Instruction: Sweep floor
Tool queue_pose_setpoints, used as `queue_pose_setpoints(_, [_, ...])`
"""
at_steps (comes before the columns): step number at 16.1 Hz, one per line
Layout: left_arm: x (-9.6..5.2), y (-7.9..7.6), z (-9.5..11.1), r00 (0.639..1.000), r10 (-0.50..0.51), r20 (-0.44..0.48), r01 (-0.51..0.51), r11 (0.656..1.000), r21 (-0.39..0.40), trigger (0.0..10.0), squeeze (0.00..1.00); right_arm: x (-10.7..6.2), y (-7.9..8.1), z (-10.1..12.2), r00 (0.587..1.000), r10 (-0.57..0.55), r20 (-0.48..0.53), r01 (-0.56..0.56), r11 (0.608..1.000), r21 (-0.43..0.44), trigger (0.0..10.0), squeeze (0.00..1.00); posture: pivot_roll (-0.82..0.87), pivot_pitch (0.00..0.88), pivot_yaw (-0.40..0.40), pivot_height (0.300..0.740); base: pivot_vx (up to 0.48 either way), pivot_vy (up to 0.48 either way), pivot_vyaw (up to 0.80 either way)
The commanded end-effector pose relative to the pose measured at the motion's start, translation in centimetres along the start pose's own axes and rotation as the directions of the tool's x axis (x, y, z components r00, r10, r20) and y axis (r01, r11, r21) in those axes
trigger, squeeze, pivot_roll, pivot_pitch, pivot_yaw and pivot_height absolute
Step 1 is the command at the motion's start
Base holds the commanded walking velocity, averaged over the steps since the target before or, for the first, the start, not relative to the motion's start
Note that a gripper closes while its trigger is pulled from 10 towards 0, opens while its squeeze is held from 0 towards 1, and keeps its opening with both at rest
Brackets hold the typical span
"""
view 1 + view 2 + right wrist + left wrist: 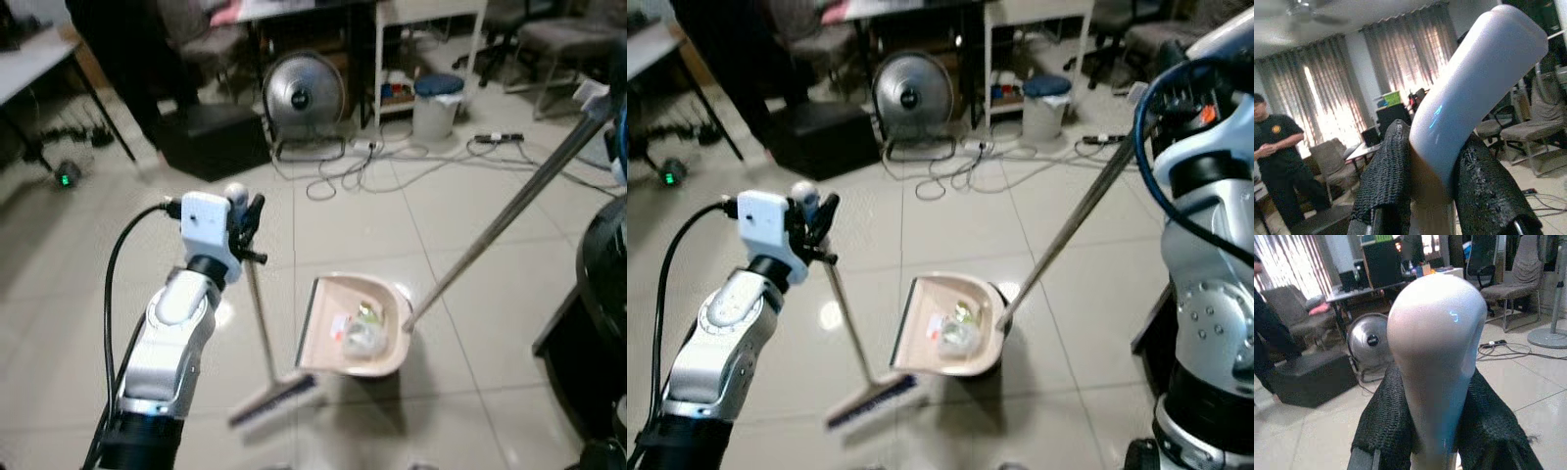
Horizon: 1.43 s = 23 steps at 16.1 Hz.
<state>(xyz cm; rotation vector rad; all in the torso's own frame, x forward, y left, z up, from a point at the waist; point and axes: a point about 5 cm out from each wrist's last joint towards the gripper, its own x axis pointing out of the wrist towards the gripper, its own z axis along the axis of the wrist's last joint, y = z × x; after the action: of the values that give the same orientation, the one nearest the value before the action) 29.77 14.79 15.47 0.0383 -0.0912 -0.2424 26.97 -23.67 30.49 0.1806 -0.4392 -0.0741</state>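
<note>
Gripping the rounded top of the broom handle, my left gripper (pixel 247 217) has its two black fingers (pixel 1386 431) pressed against either side of the pale knob, and the broom (pixel 263 338) slants down from it to the floor, its brush head (pixel 274 399) resting on the tiles just left of the dustpan (pixel 358 328) and close to its open edge. My right gripper (pixel 1435 196) is clamped on the pale end of the dustpan's handle, and that long pole (pixel 509 211) runs from the far right down to the pan, which is held up off the floor between my arms. Some litter (pixel 361 328) already lies inside the pan: a small clump of crumpled, clear-looking scraps. So the gathering seems largely done as far as I can judge; I make out no loose scraps on the tiles near the brush, though the brush itself is blurred. What is left, I think, is emptying the lifted pan. Farther off stand a round fan (pixel 304 98), a tangle of cables (pixel 338 174) and a small bin (pixel 437 106).
</note>
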Motion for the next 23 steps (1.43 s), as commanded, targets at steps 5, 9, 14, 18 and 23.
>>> queue_pose_setpoints(5, [0.12, 1.29, 1.44, 0.997, 0.039, 0.062, -0.039, 0.999, 0.006, 10.0, 0.0, 0.11, 0.66, 0.39, 1.0, 0.02, 0.007, -0.02, 1.0, 0.024, 10.0, 0.0, -0.06, 0.038, 0.126, 0.74, 0.051, 0.0, 0.0])
queue_pose_setpoints(9, [0.03, 1.42, 1.4, 0.997, 0.045, 0.062, -0.046, 0.999, 0.009, 10.0, 0.0, 0.17, 0.55, 0.46, 1.0, 0.012, 0.011, -0.012, 1.0, 0.025, 10.0, 0.0, -0.06, 0.038, 0.125, 0.74, 0.325, 0.0, -0.22])
queue_pose_setpoints(14, [0.04, 1.46, 1.3, 0.997, 0.05, 0.06, -0.05, 0.999, 0.008, 10.0, 0.0, 0.25, 0.44, 0.53, 1.0, 0.011, 0.011, -0.011, 1.0, 0.02, 10.0, 0.0, -0.07, 0.039, 0.122, 0.74, 0.384, 0.0, 0.0])
queue_pose_setpoints(18, [-0.02, 1.5, 1.21, 0.997, 0.053, 0.057, -0.054, 0.999, 0.008, 10.0, 0.0, 0.24, 0.38, 0.6, 1.0, 0.01, 0.012, -0.01, 1.0, 0.017, 10.0, 0.0, -0.07, 0.039, 0.121, 0.74, 0.432, 0.0, 0.0])
queue_pose_setpoints(23, [0.06, 1.47, 1.13, 0.997, 0.053, 0.053, -0.054, 0.999, 0.009, 10.0, 0.0, 0.33, 0.27, 0.66, 1.0, 0.002, 0.014, -0.003, 1.0, 0.02, 10.0, 0.0, -0.07, 0.04, 0.123, 0.74, 0.415, 0.0, -0.42])
